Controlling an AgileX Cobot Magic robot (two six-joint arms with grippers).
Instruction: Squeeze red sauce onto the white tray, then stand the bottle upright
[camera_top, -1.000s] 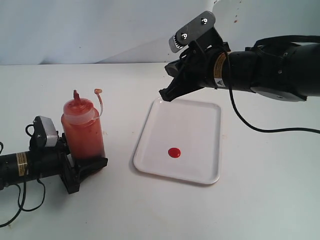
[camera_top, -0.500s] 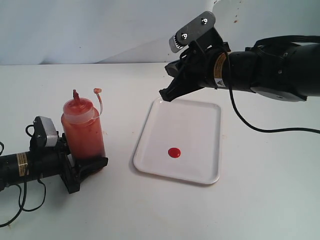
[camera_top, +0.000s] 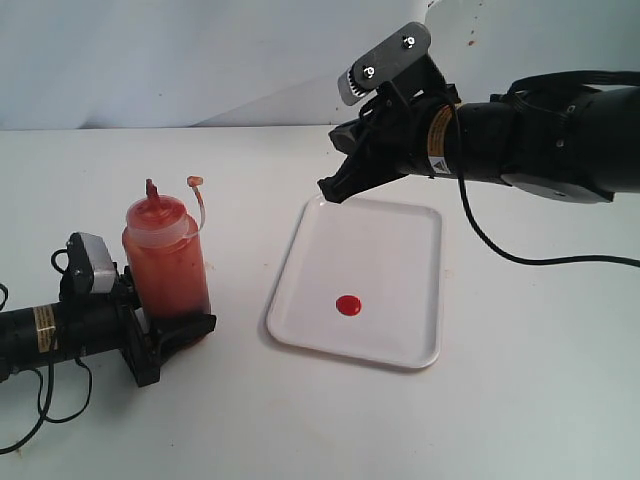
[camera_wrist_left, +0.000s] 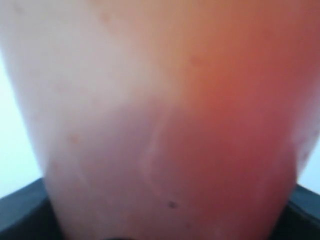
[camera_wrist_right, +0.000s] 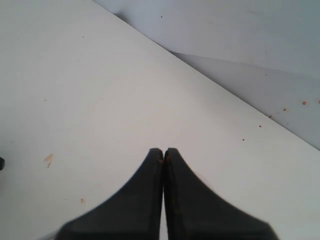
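On tray (camera_top: 395, 250): 1 glossy blob (camera_top: 348, 305) (round)

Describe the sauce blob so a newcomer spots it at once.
Start at the white tray right of centre in the exterior view. Low on it sits a small round dot of red sauce. It is the only mark on the tray; the other red is inside the bottle at left.

Legible text, numbers or brands: none that I can read in any view. Item one: right-arm sticker (camera_top: 437, 137), yellow, black and white, just behind my right end effector (camera_top: 329, 190), with print too small to read. Item two: left-arm sticker (camera_top: 42, 328), similar colours, also unreadable.
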